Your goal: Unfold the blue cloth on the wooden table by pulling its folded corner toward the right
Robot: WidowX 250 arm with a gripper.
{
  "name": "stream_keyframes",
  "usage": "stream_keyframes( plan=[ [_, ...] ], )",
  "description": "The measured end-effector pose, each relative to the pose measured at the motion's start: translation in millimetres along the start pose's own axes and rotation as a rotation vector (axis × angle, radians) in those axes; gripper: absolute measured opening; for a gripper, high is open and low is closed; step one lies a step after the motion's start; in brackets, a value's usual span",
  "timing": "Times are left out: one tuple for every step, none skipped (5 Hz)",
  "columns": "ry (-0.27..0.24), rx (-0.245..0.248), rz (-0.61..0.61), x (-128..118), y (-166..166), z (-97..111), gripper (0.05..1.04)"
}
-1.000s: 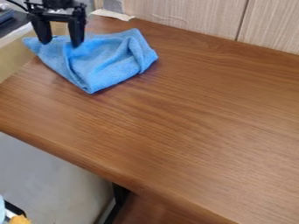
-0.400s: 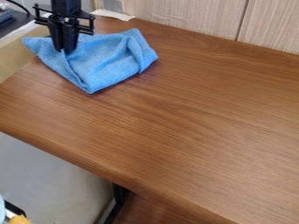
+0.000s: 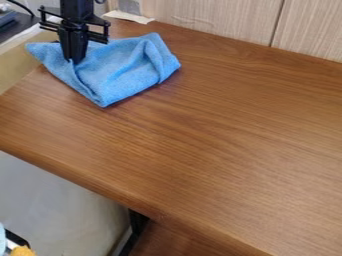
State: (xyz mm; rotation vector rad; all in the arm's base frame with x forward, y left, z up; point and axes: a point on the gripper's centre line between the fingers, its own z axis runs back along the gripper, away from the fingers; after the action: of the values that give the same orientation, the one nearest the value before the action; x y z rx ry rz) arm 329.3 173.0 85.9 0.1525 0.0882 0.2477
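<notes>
A crumpled blue cloth (image 3: 127,67) covers part of the left edge of the desk (image 3: 207,130), near its far left corner. The end effector (image 3: 75,60) has its fingers together at the cloth; any pinched fabric is hard to make out. Above, the arm (image 3: 77,7) is cut off.

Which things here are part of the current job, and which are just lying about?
In the job:
- gripper, fingers together at the cloth
- blue cloth, rumpled, under the fingertips
- wooden table, supporting the cloth

Lying about:
- pale strip at the table's back edge
- dark item, upper left
- orange item, lower left corner, too cut off to identify
</notes>
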Motion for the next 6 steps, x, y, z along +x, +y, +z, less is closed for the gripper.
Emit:
stream_keyframes(
  plan=[
    [-0.006, -0.006, 0.007, 2.0, 0.6, 4.3, 0.053],
    [-0.01, -0.019, -0.022, 3.5, -9.8, 7.3, 0.053],
    [-0.102, -0.045, -0.115, 6.3, -43.4, 40.8, 0.053],
    [-0.144, -0.088, -0.208, -3.1, -79.2, 58.8, 0.053],
    [-0.171, -0.112, -0.299, -19.7, -105.9, 69.8, 0.053],
    [-0.184, -0.126, -0.389, -35.9, -129.2, 70.1, 0.053]
  ],
)
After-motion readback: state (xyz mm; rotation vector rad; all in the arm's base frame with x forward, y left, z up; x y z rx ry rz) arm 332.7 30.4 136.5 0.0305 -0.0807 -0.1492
